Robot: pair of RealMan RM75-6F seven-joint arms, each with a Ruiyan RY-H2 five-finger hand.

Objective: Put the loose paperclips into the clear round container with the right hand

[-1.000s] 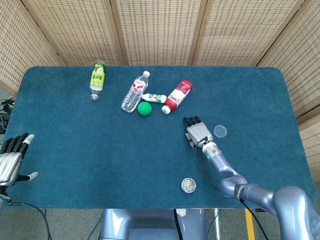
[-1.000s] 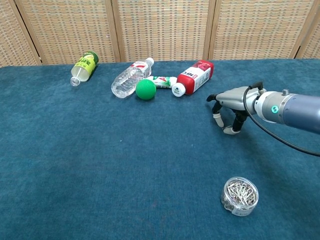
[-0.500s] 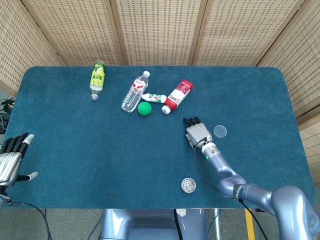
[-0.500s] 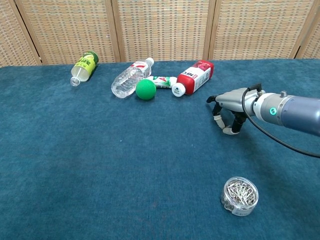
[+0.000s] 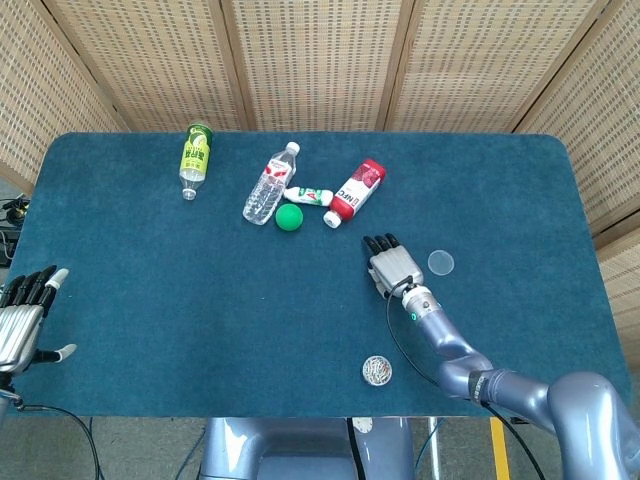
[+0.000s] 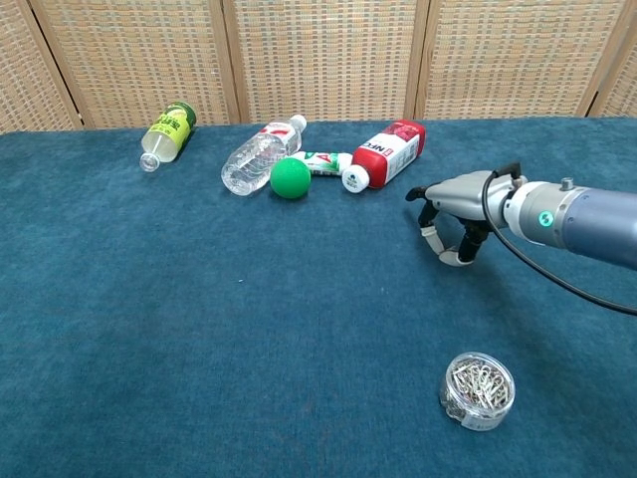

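Container, clear, round point(image 6: 478, 389): is being shown upright on the blue table point(image 5: 150, 280), lid off, near the front edge, already filled with paperclips. Right hand point(image 6: 453, 214): is being held down at the cloth well behind the container, fingers curled downward, partly closed; whether anything is being pinched cannot be told. Container is lying toward the robot from those fingers. No loose paperclips are being resolved on the cloth. Left hand point(image 5: 22, 318): is being kept at the far-left edge, fingers apart, much farther off.
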